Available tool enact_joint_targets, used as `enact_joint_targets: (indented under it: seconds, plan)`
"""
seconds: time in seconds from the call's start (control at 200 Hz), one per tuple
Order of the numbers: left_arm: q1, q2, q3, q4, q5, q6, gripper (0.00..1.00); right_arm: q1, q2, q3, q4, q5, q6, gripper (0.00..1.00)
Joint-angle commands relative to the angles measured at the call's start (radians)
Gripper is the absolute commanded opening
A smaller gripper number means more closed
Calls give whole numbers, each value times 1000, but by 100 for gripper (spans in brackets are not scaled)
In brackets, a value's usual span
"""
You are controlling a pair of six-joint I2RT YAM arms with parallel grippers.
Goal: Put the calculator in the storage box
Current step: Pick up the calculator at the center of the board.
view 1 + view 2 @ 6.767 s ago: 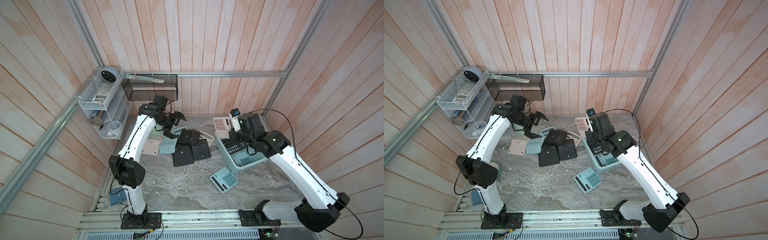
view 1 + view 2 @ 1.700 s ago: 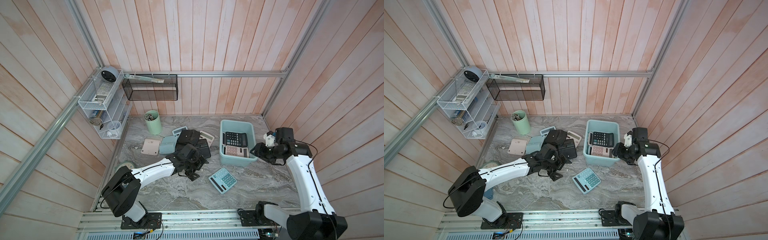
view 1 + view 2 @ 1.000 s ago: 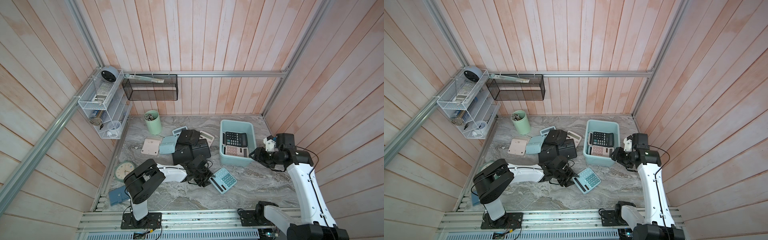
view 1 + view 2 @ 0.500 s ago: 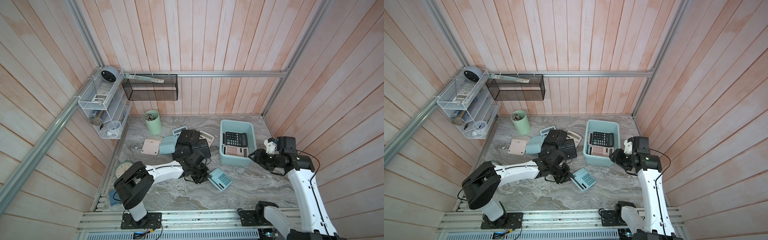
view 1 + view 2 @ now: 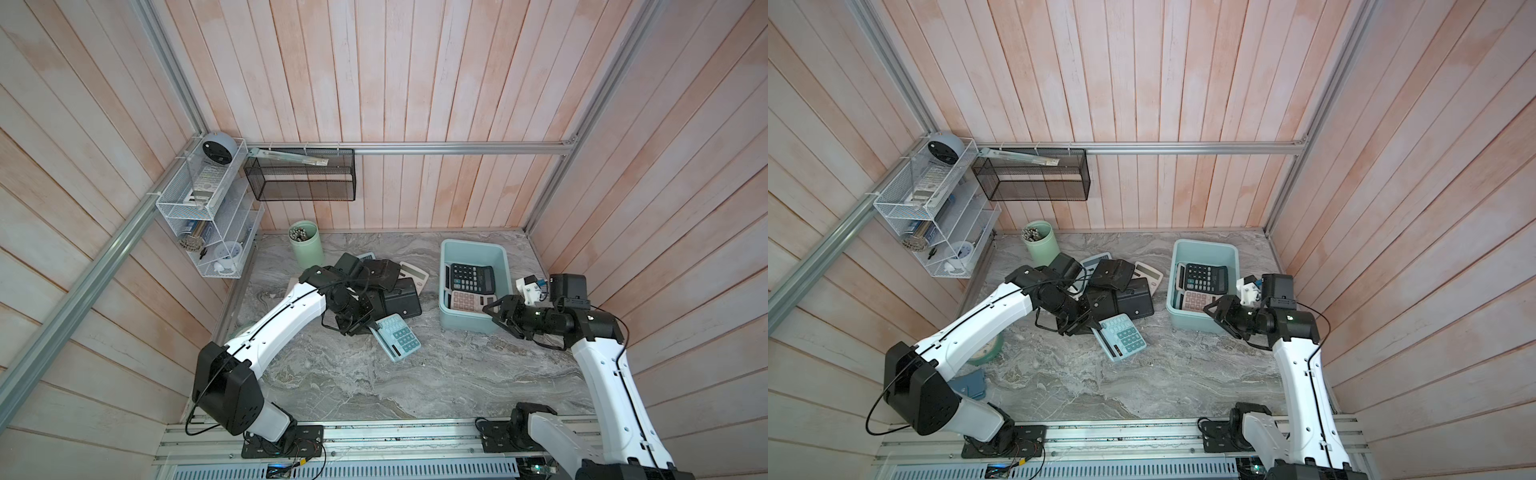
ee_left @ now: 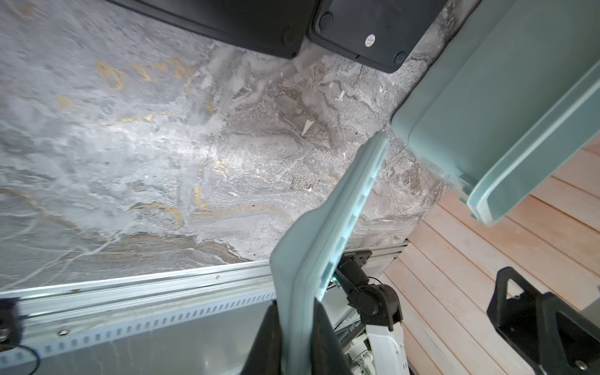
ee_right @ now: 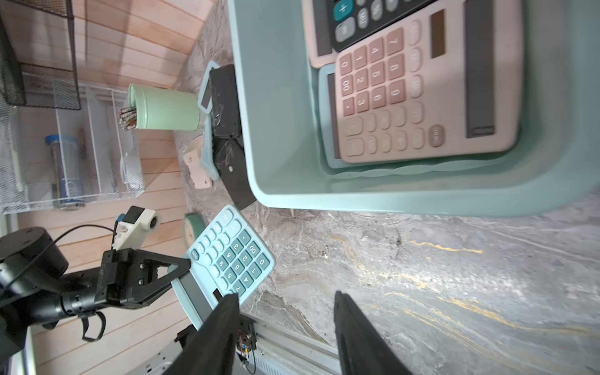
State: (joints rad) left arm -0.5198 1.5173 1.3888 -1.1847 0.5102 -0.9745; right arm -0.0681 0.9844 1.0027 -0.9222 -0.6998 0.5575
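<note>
Calculator of pale teal plastic, clamped at its display end by left tool, near light teal rectangular plastic storage box; right tool apart, empty

Key legends can be read in the right wrist view. The pink calculator shows the digits 0 to 9 and 00, plus a round key that seems to read ON/AC. The teal calculator shows 0 to 9, 00, a plus sign and an equals sign. The black calculator shows a white plus sign on a teal key. In the left wrist view, a round sticker on a black casing carries print too small to read.
</note>
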Motion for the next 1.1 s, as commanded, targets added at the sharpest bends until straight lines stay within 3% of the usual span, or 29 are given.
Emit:
enact_joint_targets:
  seconds: [0.0,0.165,0.295,0.48,0.875,1.095]
  plan:
    - [51,1,96,-182,44,165,0,50,27,-6,117,-132,69,54]
    - [93,20,188,-152,158,206,0,151,118,15,245,-198,134,54]
    - [102,16,180,-56,252,190,0,208,214,54,315,-251,159,54]
    - [104,-15,62,256,377,16,0,266,341,124,382,-352,195,54]
    - [104,-1,9,475,450,-93,0,310,459,195,413,-463,206,50]
    - [105,30,9,509,452,-101,0,312,488,199,519,-523,278,35]
